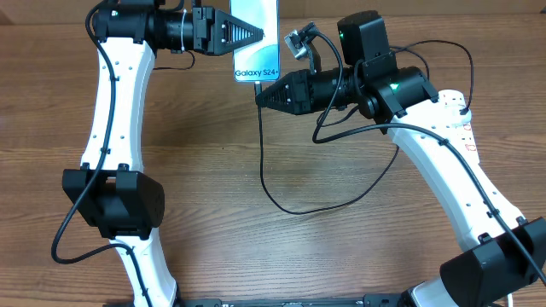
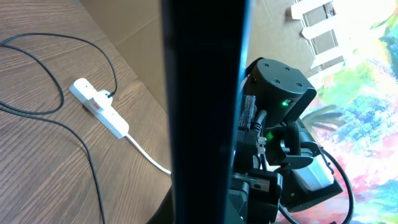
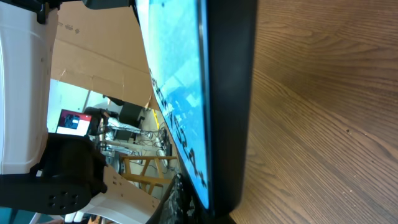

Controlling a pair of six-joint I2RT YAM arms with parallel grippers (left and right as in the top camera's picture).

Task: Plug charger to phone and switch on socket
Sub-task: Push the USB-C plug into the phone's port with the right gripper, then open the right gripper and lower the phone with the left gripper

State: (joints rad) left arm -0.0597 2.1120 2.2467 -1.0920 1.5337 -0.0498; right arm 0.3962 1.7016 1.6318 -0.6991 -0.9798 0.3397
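The phone, with a blue-teal screen and a white "Galaxy S24+" band, is held above the table at the back. My left gripper is shut on its upper half. My right gripper sits at the phone's lower end, closed on the connector end of the charger, whose thin black cable hangs down and loops across the table. The phone's dark edge fills the left wrist view, and its screen shows edge-on in the right wrist view. The socket, a white strip, has a white plug in one outlet.
The socket's thick white cord runs off along the table toward the front. In the overhead view the socket lies at the right edge, partly under my right arm. Cardboard panels stand behind the table.
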